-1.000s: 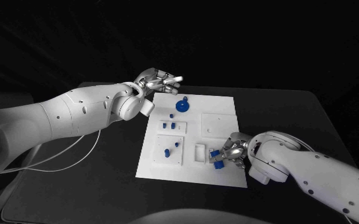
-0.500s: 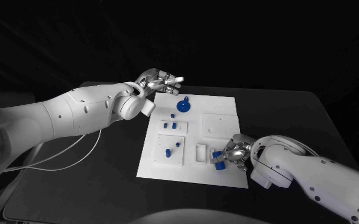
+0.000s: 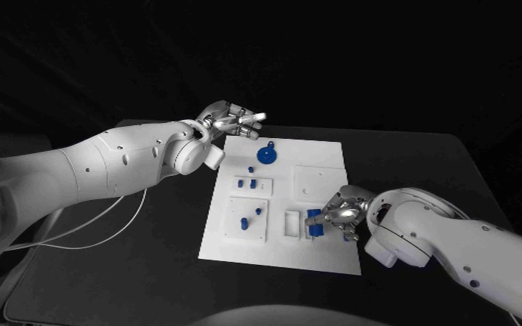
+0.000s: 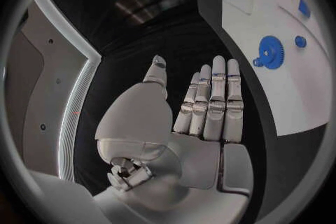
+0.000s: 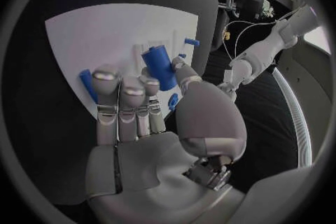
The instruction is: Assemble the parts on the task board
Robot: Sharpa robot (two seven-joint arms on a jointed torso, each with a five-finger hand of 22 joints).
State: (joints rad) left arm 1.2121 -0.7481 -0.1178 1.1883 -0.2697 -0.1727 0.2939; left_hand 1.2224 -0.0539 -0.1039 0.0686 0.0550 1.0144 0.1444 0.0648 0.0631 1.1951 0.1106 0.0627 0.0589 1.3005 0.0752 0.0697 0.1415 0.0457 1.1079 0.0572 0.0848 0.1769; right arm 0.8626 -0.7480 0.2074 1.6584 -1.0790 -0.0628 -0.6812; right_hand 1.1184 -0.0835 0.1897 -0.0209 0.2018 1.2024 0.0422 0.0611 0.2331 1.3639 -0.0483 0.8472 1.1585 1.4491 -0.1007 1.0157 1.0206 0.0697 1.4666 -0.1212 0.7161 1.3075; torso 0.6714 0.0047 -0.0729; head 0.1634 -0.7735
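The white task board (image 3: pixel 321 161) lies mid-table, also seen from the wrists (image 4: pixel 280 95) (image 5: pixel 91 33). My right hand (image 3: pixel 337 219) is over its near right part and pinches a blue block (image 5: pixel 159 66) (image 3: pixel 315 214) between thumb and fingers. A second blue piece (image 5: pixel 87 85) lies on the board beside those fingers. My left hand (image 3: pixel 231 122) (image 4: pixel 203 112) hovers empty past the board's far left corner, fingers straight and apart. A blue gear (image 3: pixel 265 152) (image 4: pixel 269 51) sits at the board's far end. Small blue pegs (image 3: pixel 250 182) and another peg (image 3: pixel 244 222) stand on the left side.
A white cable (image 3: pixel 109 228) loops across the black table (image 3: pixel 413 160) at the left, under my left arm. A raised white square plate (image 3: pixel 319 179) and a slotted white strip (image 3: pixel 290 222) are fixed on the board beside my right hand.
My right hand has shifted a little toward the board's far side with the blue block in it. The left hand has stayed where it was.
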